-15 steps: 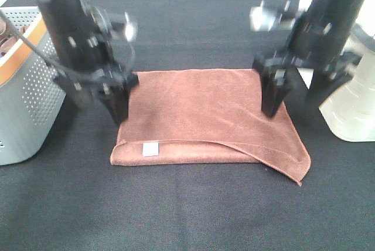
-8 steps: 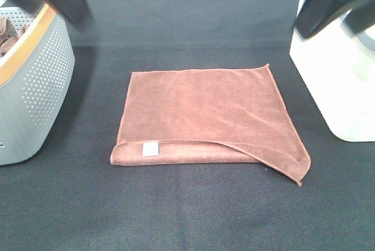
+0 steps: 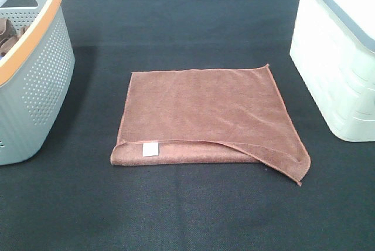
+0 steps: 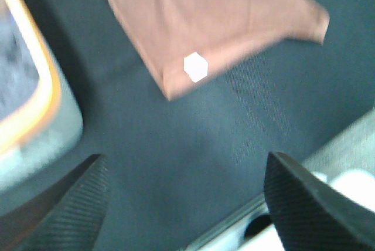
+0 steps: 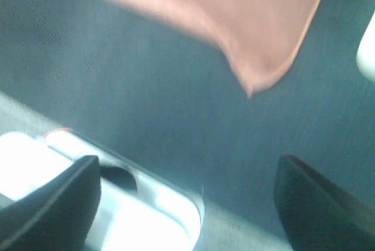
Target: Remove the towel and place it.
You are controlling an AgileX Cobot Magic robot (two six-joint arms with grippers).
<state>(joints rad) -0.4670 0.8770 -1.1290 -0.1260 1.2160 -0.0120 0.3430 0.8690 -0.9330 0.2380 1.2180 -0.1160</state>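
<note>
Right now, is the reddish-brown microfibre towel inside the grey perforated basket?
No, the reddish-brown microfibre towel lies folded on the black cloth, apart from the grey perforated basket.

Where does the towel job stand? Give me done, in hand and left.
Done: the towel lies folded flat on the black table cover, between the grey basket and the white bin.
In hand: nothing. The left gripper and the right gripper are both open, empty and clear of the cloth.
Left: nothing obvious, judging by how things lie.
</note>
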